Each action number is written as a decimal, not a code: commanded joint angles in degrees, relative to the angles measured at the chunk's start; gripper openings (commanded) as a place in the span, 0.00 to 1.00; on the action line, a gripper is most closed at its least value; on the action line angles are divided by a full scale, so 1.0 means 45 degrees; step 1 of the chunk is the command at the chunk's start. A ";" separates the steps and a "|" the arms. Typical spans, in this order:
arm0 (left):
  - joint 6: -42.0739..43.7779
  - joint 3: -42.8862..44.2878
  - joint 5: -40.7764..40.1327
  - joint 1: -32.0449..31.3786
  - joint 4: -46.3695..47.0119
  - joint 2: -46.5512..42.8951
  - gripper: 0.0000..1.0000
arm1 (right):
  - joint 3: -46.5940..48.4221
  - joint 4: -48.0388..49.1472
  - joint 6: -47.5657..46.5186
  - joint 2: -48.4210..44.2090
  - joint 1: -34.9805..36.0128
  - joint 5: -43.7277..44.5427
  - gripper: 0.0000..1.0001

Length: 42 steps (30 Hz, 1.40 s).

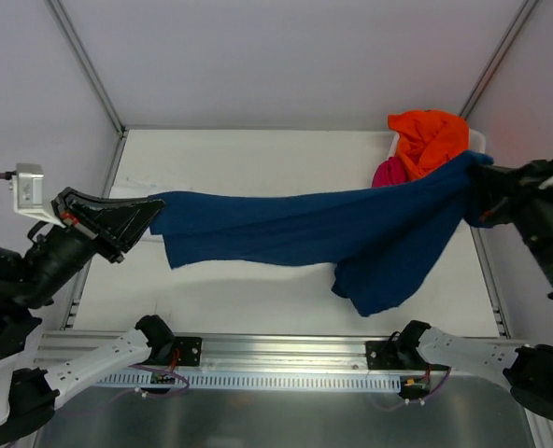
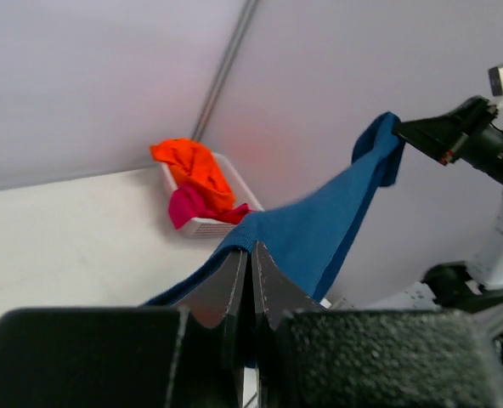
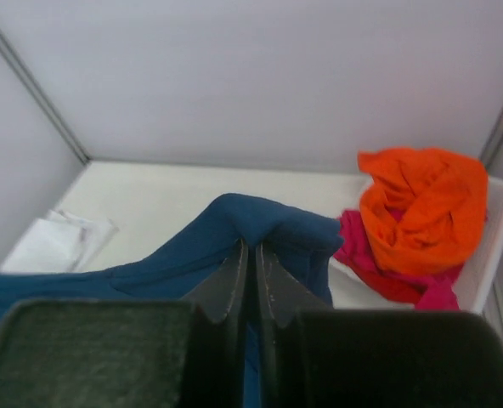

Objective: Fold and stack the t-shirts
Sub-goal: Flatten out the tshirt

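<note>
The navy t-shirt point(image 1: 333, 233) hangs stretched midair; orange t-shirt point(image 1: 431, 138) sits crumpled atop magenta-pink t-shirt point(image 1: 387, 175), far right.

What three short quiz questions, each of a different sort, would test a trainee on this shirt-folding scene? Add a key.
1. True or false: the blue shirt is already folded.
2. Which shirt lies on top in the basket? A orange, B pink, C white.
3. What holds the two ends of the blue shirt?

Key
1. False: it hangs stretched out in the air.
2. A: the orange shirt sits over the pink shirt.
3. The left gripper and the right gripper, each shut on one end.
</note>
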 commanded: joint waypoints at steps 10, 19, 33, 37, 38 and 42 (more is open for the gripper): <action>-0.1446 0.1402 0.3773 0.0129 -0.0722 -0.0384 0.00 | 0.3941 -0.1129 -0.1251 0.0060 0.0031 -0.3582 0.09; -0.1662 0.1873 0.4030 0.1552 -0.0761 -0.1010 0.00 | 0.3032 -0.0525 -0.1330 -0.0154 0.0031 -0.3370 0.10; -0.1759 -0.5451 -0.3720 0.1614 -0.0683 0.1466 0.00 | -0.9062 0.5522 0.0035 0.0227 -0.1503 -0.1292 0.05; -0.1663 -0.6543 -0.5386 0.2120 0.0270 0.3301 0.00 | -1.0121 0.7736 0.0253 0.3529 -0.3150 -0.3152 0.01; -0.1584 -0.6740 -0.5367 0.2412 0.0738 0.3828 0.00 | -1.0024 0.8010 0.0175 0.4310 -0.3326 -0.3153 0.01; -0.1390 -0.6704 -0.4957 0.4479 0.2809 0.7628 0.00 | -0.7826 0.8793 -0.0001 0.7827 -0.4049 -0.2745 0.01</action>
